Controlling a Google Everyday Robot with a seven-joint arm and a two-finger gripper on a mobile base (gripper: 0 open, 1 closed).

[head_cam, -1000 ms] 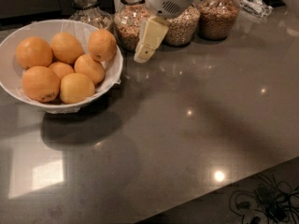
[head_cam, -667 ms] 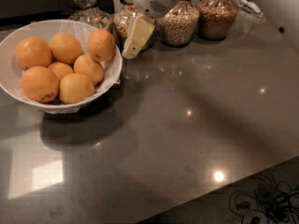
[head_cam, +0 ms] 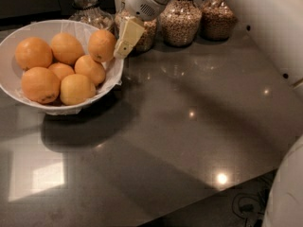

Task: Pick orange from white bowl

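The white bowl (head_cam: 33,28) with a crinkled liner stands at the left of the dark counter. It holds several oranges. One deep-orange orange (head_cam: 102,45) lies at the bowl's right rim, with others (head_cam: 66,47) (head_cam: 33,52) in front of and beside it. A paler yellowish one (head_cam: 77,89) lies at the front, and one with a dark spot (head_cam: 40,84) at the front left. My gripper (head_cam: 120,52), cream-coloured, hangs just right of the bowl's rim, right beside the rim orange and above the counter. It holds nothing that I can see.
Glass jars of grain (head_cam: 180,20) (head_cam: 215,14) (head_cam: 90,11) stand along the back of the counter, one (head_cam: 147,34) right behind the gripper. My white arm (head_cam: 270,27) crosses the upper right. The counter's front edge runs at the lower right, with cables (head_cam: 246,205) on the floor.
My gripper has moved left, from in front of the jars to the bowl's right rim next to the rim orange. The bowl and oranges have not moved.
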